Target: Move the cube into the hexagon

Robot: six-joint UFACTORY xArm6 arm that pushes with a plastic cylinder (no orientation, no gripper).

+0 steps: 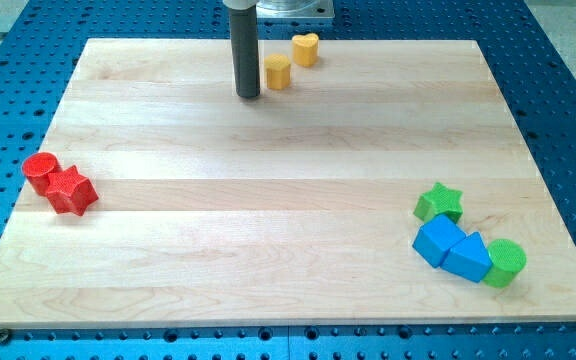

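My tip [248, 95] rests on the board near the view's top, left of centre. Just to its right sits a yellow hexagon block [278, 72], a small gap away. A yellow heart block [306, 49] lies up and right of that. The blue cube [436, 241] sits at the view's lower right, touching a blue triangular block [469, 257] on its right. The tip is far from the cube.
A green star [439, 202] sits just above the blue cube. A green cylinder [506, 262] touches the blue triangular block's right side. A red cylinder [41, 172] and a red star [70, 190] sit together at the view's left edge. The wooden board [268, 200] lies on a blue perforated table.
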